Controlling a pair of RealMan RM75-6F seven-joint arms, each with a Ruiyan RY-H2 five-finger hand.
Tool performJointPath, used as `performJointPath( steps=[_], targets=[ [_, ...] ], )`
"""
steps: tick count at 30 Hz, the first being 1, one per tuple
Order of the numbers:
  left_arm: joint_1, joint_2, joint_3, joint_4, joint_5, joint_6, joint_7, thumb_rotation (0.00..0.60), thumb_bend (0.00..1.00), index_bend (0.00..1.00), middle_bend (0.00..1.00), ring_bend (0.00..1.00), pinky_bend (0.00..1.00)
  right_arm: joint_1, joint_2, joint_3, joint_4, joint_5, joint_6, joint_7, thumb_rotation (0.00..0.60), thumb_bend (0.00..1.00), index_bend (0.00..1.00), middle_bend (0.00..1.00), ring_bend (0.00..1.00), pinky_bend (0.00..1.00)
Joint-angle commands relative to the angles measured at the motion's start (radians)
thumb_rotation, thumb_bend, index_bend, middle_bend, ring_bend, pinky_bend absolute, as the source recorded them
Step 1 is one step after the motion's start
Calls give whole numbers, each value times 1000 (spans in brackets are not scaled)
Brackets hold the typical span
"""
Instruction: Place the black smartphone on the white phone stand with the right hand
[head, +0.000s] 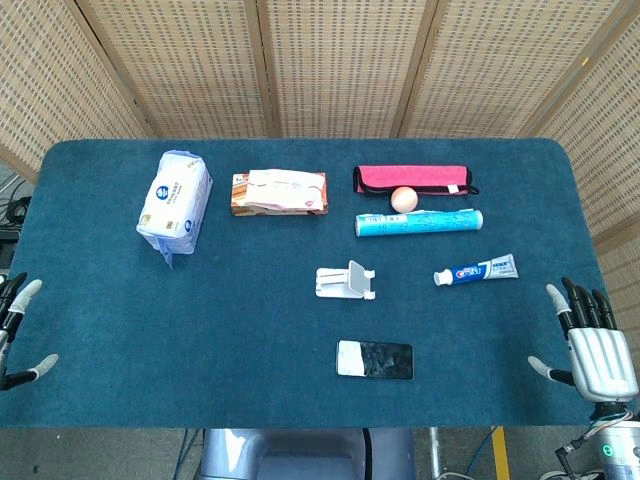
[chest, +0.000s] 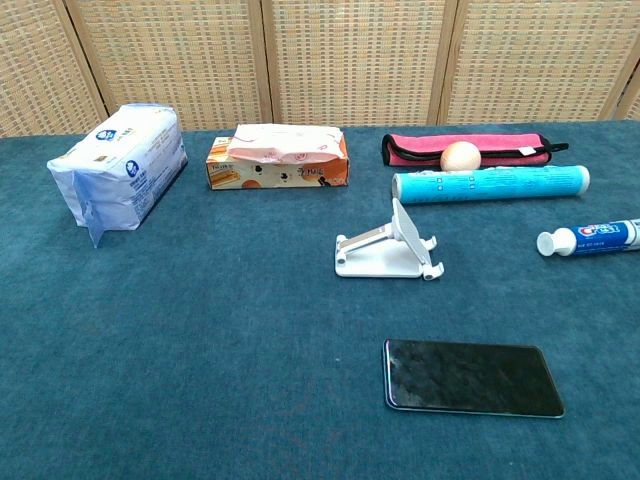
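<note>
The black smartphone (head: 375, 360) (chest: 472, 377) lies flat, screen up, near the table's front edge, right of centre. Just behind it stands the white phone stand (head: 345, 282) (chest: 390, 248), its backrest tilted up and nothing on it. My right hand (head: 590, 343) hovers at the table's right front corner, fingers spread, holding nothing, well to the right of the phone. At the left front edge my left hand (head: 18, 330) is also open and empty. Neither hand shows in the chest view.
Behind the stand lie a blue tube (head: 418, 223), a small toothpaste tube (head: 476, 271), a peach ball (head: 403, 198) and a pink-and-black pouch (head: 414, 179). A tissue box (head: 279, 192) and a white-blue packet (head: 175, 204) sit at the back left.
</note>
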Motion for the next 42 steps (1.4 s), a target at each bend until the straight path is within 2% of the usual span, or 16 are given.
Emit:
performJointPath(
  steps=[1,6,10,12,16,21,27,35,42],
  targets=[
    [0,0,-1,3,-4,-3,-5,600,0,0,0,0,0,3,0,-5,-1,-2,-9,-6,600,0,0,0,0,0],
    [-2,2,-4,1,-10,-8,-10,600,0,0,0,0,0,20,6,-26,-12,-35,-50,22,600,0,0,0,0,0],
    [-5,-2,-9,0,-18,-11,1,600,0,0,0,0,0,75,-7,-58,3,-134,-121,83,600,0,0,0,0,0],
    [-14,-6,-10,-6,-28,-32,22,600,0,0,0,0,0,169,-22,-102,-18,-235,-267,111,600,0,3,5,0,0],
    [-24,-9,-20,-21,-55,-51,49,600,0,0,0,0,0,257,-89,-79,-23,-244,-388,-13,600,0,48,57,0,7],
    [-32,-10,-27,-24,-81,-71,56,600,0,0,0,0,0,313,-182,-40,-20,-159,-487,-124,600,0,153,156,58,100],
    [-42,-5,-33,-25,-101,-93,49,600,0,0,0,0,0,365,-282,-6,-48,-65,-551,-259,600,0,205,225,137,173],
    [-43,-3,-33,-24,-104,-96,47,600,0,0,0,0,0,409,-379,29,-85,108,-580,-421,600,2,219,241,166,222],
    [-42,0,-34,-24,-105,-94,39,600,0,0,0,0,0,440,-452,41,-114,272,-550,-583,600,15,219,232,165,228]
  ],
)
